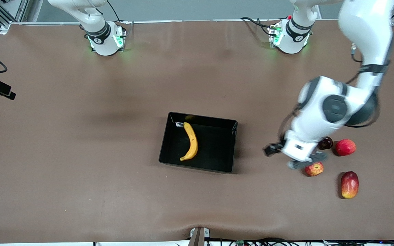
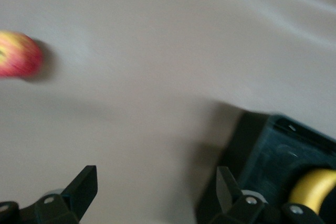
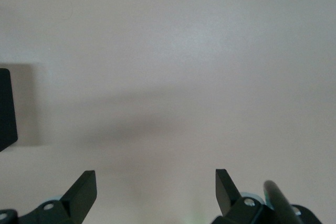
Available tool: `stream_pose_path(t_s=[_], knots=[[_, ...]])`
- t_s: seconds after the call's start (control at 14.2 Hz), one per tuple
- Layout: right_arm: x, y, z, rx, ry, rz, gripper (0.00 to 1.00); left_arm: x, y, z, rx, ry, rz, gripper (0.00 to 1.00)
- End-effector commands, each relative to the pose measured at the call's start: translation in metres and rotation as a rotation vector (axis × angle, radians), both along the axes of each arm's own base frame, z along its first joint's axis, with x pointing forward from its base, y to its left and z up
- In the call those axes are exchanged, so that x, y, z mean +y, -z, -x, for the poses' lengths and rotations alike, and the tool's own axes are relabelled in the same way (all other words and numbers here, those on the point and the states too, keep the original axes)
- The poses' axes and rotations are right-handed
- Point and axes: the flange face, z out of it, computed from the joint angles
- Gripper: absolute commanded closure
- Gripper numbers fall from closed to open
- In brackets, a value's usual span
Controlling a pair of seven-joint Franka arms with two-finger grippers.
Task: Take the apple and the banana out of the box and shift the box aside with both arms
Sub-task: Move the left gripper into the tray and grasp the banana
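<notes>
Already out of the box (image 1: 198, 142), the apple (image 1: 314, 168) sits on the table (image 1: 80, 153) just beneath the left end effector (image 1: 294, 158), whose fingers stand apart and empty. Only the banana (image 1: 191, 140) lies in the box, well off from the right arm. That arm waits, right end effector (image 3: 155, 190) apart over bare table. Any careless swing could nudge the apple rolling.

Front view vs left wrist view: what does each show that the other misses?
Front only: the whole box, the full banana, a dark fruit, a red fruit and an oval fruit.
Left wrist only: the screws on the left gripper fingers, spread open, empty, over the table.
Both: the apple, a box corner, the banana's end.
</notes>
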Motion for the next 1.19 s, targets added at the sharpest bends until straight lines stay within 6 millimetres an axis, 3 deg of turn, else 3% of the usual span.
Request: stream_pose_path(t_s=[0.0, 0.28, 0.7, 0.91, 1.12], knots=[[-0.001, -0.004, -0.002, -0.006, 0.001, -0.008, 0.0, -0.07, 0.012, 0.014, 0.013, -0.016, 0.026, 0.0], [-0.001, 0.005, -0.006, 0.009, 0.001, -0.009, 0.0, -0.161, 0.037, 0.035, -0.003, 0.039, 0.036, 0.0], [-0.001, 0.009, -0.007, 0.02, 0.003, -0.008, 0.0, -0.238, 0.103, 0.061, -0.09, 0.128, 0.025, 0.0], [-0.002, 0.014, -0.009, 0.029, 0.006, -0.008, 0.0, -0.265, 0.133, 0.074, -0.125, 0.177, 0.007, 0.0], [-0.002, 0.019, -0.011, 0.041, 0.006, -0.008, 0.0, -0.274, 0.159, 0.084, -0.131, 0.243, -0.023, 0.0]])
